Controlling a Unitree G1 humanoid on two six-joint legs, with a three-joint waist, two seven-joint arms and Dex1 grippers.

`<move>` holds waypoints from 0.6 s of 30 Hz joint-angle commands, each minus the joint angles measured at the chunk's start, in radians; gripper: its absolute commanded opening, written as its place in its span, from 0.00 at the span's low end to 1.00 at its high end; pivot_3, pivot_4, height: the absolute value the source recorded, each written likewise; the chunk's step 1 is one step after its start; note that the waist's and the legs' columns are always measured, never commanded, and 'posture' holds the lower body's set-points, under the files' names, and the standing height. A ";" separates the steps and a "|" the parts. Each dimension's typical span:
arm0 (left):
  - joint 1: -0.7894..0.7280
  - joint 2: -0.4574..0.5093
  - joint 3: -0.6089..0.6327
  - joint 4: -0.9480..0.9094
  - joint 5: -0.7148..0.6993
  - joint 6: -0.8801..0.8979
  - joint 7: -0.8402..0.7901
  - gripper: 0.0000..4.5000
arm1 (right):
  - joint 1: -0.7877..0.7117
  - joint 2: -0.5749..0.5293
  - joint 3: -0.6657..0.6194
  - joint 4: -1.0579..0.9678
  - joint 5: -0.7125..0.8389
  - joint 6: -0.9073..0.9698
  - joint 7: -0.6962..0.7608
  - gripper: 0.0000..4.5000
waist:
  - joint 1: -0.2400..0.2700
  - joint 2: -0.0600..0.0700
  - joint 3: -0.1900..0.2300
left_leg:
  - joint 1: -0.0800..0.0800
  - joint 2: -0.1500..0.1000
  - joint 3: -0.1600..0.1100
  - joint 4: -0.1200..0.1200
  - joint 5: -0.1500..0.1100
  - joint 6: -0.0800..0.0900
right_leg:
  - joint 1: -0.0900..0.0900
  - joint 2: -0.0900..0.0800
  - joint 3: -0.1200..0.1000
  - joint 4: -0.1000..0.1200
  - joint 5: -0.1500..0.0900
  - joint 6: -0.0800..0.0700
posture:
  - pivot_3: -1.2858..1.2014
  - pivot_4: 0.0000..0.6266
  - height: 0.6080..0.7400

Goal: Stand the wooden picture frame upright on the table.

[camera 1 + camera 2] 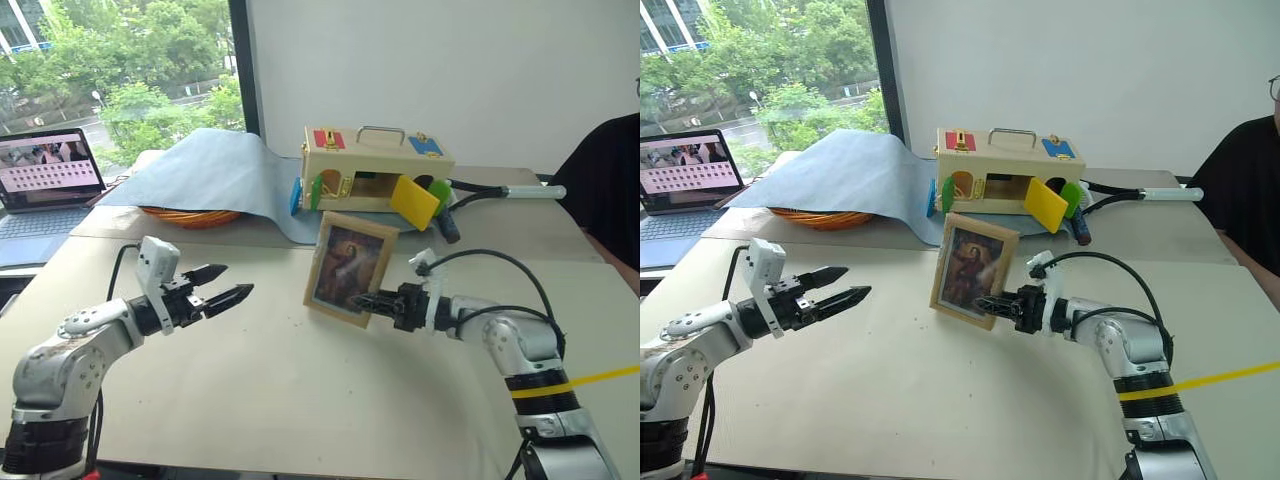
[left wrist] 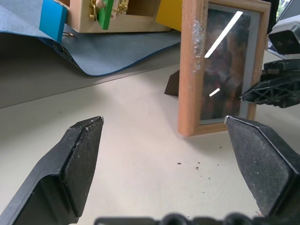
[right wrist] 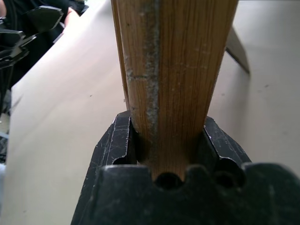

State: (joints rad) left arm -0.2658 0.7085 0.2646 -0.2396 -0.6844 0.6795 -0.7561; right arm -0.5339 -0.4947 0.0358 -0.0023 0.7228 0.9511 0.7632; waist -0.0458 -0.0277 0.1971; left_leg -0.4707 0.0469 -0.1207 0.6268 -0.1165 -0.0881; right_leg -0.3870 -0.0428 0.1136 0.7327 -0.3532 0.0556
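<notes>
Clamped on the lower right side rail of the wooden picture frame [image 1: 350,270] is the right gripper [image 1: 372,302], its two fingers pinching the wood from front and back. Well apart to the frame's left, the left gripper [image 1: 226,283] is held wide open and empty, pointing toward it. The frame is seen upright, long axis vertical, bottom edge at or just above the table [image 1: 300,400], stand showing behind. Bare tabletop lies around it; the latch box [image 1: 375,168] and blue-grey cloth [image 1: 215,170] sit farther back.
</notes>
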 commanded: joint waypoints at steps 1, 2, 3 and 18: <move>-0.007 0.007 -0.019 0.011 0.064 -0.071 -0.007 1.00 | 0.032 -0.008 0.036 -0.052 -0.011 0.027 0.020 0.28 | 0.000 0.000 0.000 | 0.000 0.000 0.000 0.000 0.000 0.000 | 0.000 0.000 0.000 0.000 0.000 0.000 | 0.52 0.24 0.47; -0.007 0.008 -0.026 0.018 0.076 -0.081 -0.009 1.00 | 0.035 -0.006 0.037 -0.056 -0.015 0.024 0.017 0.28 | 0.000 0.000 0.000 | 0.000 0.000 0.000 0.000 0.000 0.000 | 0.000 0.000 0.000 0.000 0.000 0.000 | 0.52 0.24 0.47; -0.006 0.007 -0.032 0.024 0.090 -0.096 -0.013 1.00 | 0.036 -0.003 0.036 -0.059 -0.021 0.021 0.011 0.28 | 0.000 0.000 0.000 | 0.000 0.000 0.000 0.000 0.000 0.000 | 0.000 0.000 0.000 0.000 0.000 0.000 | 0.52 0.24 0.47; 0.017 -0.006 -0.083 0.111 0.194 -0.204 -0.052 1.00 | 0.289 -0.179 -0.176 -0.348 0.056 -0.048 0.130 0.98 | 0.004 0.000 0.000 | -0.002 0.000 0.000 -0.001 0.000 0.000 | 0.000 0.000 -0.001 -0.004 0.000 0.000 | 0.52 0.24 0.47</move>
State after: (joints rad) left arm -0.2548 0.7039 0.1598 -0.1232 -0.4947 0.5019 -0.8028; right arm -0.3072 -0.6395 -0.0710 -0.2556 0.7578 0.9630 0.8422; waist -0.0421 -0.0278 0.1971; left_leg -0.4729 0.0470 -0.1206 0.6257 -0.1166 -0.0879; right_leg -0.3874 -0.0431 0.1129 0.7287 -0.3534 0.0559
